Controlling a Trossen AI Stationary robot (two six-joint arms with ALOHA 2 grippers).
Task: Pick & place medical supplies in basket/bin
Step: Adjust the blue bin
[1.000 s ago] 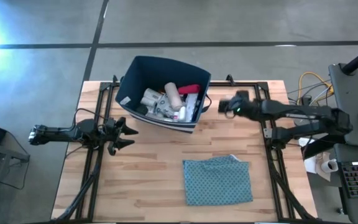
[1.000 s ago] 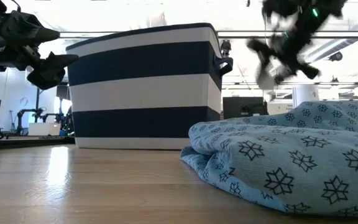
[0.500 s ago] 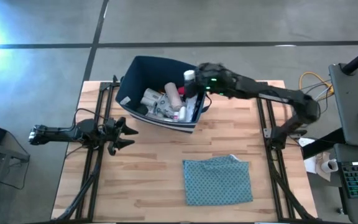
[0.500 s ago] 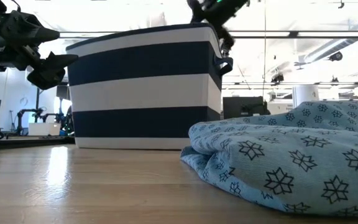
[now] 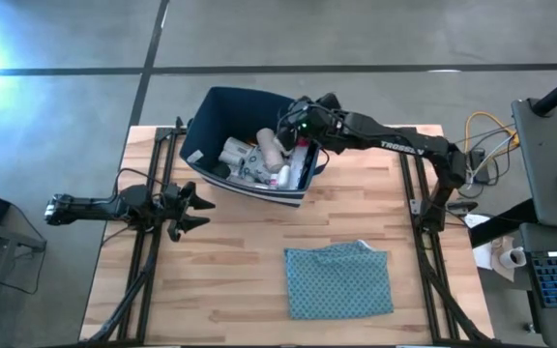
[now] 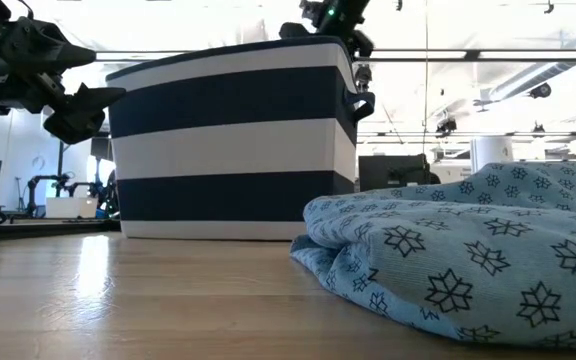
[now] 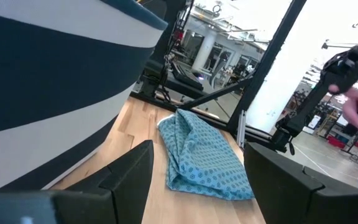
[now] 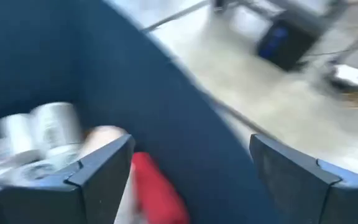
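While the right gripper (image 5: pixel 298 124) hangs over the navy bin (image 5: pixel 222 102) with its jaws spread and nothing between them, the medical supplies (image 5: pixel 259 159) lie heaped inside, so a drop looks done. The left gripper (image 5: pixel 193 209) waits beside the bin over the worktop (image 5: pixel 220 280), jaws apart and empty. The teal cloth (image 5: pixel 339 280) sits well apart.

The bin (image 5: pixel 204 130), a dark navy tub with white bands round its outside, stands upright at the table's far edge. Inside lie the supplies (image 5: pixel 259 159): white bottles, a cream roll lying on its side, a red tube (image 8: pixel 157 193) by the wall, heaped against its near side
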